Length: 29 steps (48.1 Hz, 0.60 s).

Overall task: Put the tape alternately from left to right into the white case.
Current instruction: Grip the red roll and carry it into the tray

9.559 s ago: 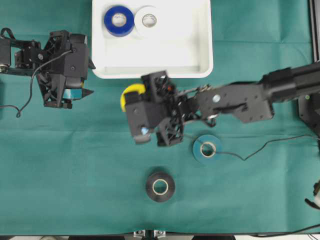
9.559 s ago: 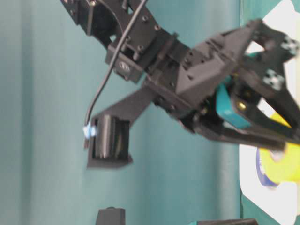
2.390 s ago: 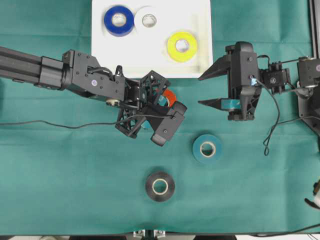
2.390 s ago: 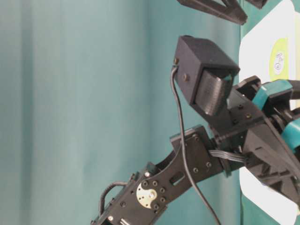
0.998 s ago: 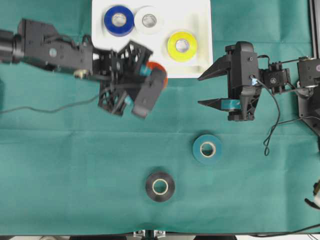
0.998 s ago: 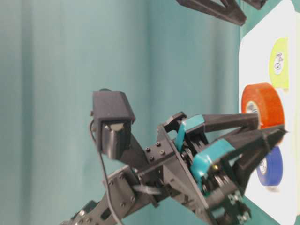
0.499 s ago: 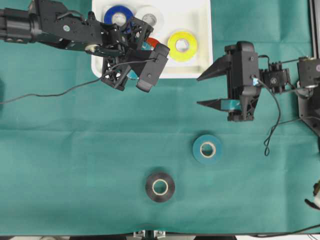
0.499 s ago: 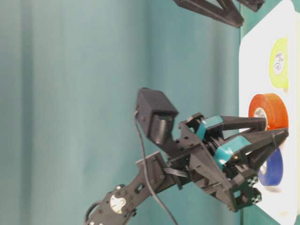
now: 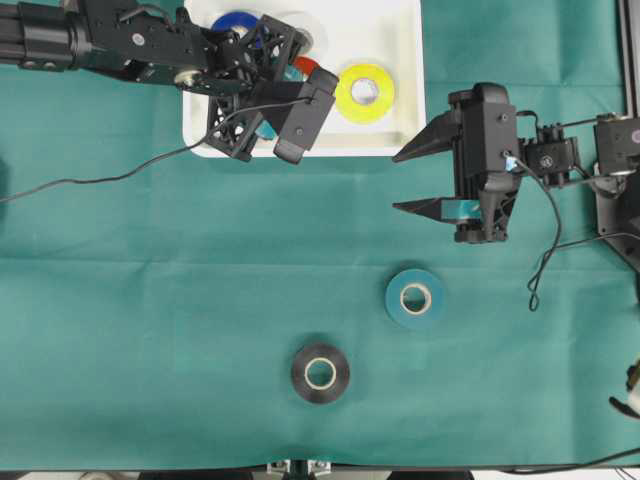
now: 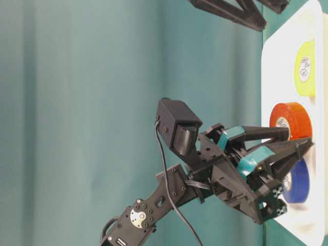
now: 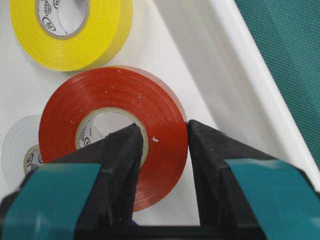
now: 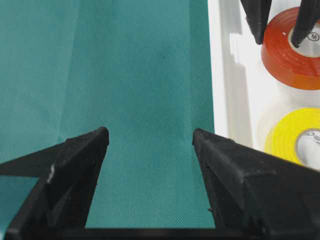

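Observation:
My left gripper (image 11: 164, 134) is shut on the red tape (image 11: 100, 95), one finger through the core and one on the outer wall. It holds the roll inside the white case (image 9: 400, 120), beside the yellow roll (image 9: 364, 92) and close to the white roll (image 11: 17, 145). The blue roll (image 9: 232, 20) lies at the case's far left, partly hidden by the arm. On the green cloth lie the teal roll (image 9: 415, 297) and the black roll (image 9: 320, 373). My right gripper (image 9: 396, 183) hovers open and empty right of the case.
The left arm (image 9: 120, 40) reaches across the case's left end, its cable (image 9: 100, 180) trailing over the cloth. The case's rim (image 12: 217, 75) runs just left of the right gripper's fingers (image 12: 75, 165). A metal frame (image 9: 630, 60) stands at the right edge.
The left gripper has carried the red roll from the case's front rim further into the case, next to the yellow roll. The right arm has moved back to the right.

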Tool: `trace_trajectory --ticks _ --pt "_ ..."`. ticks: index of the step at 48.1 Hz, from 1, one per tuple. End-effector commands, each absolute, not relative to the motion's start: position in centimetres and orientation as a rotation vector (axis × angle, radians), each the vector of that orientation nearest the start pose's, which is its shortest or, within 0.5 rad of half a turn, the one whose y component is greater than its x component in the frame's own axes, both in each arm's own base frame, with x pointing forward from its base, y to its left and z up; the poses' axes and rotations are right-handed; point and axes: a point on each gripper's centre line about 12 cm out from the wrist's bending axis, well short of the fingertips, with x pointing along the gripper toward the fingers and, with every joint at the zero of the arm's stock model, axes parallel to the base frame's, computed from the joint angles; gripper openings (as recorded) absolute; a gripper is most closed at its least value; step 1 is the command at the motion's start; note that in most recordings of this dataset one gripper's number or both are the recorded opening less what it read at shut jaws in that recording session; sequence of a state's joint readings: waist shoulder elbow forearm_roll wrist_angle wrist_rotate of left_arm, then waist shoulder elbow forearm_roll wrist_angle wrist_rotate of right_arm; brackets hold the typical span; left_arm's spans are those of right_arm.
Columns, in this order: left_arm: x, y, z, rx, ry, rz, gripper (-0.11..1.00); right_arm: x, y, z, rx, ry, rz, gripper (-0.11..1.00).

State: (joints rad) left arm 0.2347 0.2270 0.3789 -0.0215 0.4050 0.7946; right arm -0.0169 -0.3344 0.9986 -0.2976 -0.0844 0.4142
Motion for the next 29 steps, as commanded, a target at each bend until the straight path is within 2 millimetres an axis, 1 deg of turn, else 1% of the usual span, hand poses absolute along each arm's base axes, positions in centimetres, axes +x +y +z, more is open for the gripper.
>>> trace_trajectory --ticks 1,5,7,9,13,18,21,22,26,29 --pt "43.0 9.8 15.1 0.603 0.976 -0.179 -0.03 29.4 -0.2 18.5 0.126 0.562 -0.024 0.76" --pt "43.0 9.8 15.2 0.597 0.974 -0.176 -0.01 29.4 -0.2 18.5 0.126 0.562 -0.024 0.75" --pt "42.9 9.7 15.3 0.597 0.973 -0.176 0.04 29.4 -0.2 18.5 0.126 0.562 -0.024 0.76" --pt "42.8 9.7 15.5 0.600 0.969 -0.174 0.11 29.4 -0.2 18.5 0.126 0.561 -0.023 0.75" --pt "42.7 9.7 16.0 0.601 0.961 -0.170 0.31 29.4 -0.2 18.4 0.126 0.564 -0.024 0.75" --pt "42.4 9.6 16.5 0.601 0.952 -0.165 0.62 29.4 -0.2 18.4 0.126 0.564 -0.024 0.76" --pt "42.2 9.6 16.6 0.601 0.952 -0.165 0.79 29.4 -0.2 18.4 0.126 0.565 -0.024 0.75" --pt "42.1 9.6 16.6 0.601 0.952 -0.165 0.81 29.4 -0.2 18.4 0.126 0.562 -0.023 0.75" --pt "42.0 9.5 16.5 0.599 0.955 -0.166 0.74 29.4 -0.2 18.4 0.126 0.564 -0.024 0.75" --pt "42.0 9.5 16.4 0.599 0.956 -0.166 0.75 29.4 -0.2 18.4 0.126 0.562 -0.023 0.75"
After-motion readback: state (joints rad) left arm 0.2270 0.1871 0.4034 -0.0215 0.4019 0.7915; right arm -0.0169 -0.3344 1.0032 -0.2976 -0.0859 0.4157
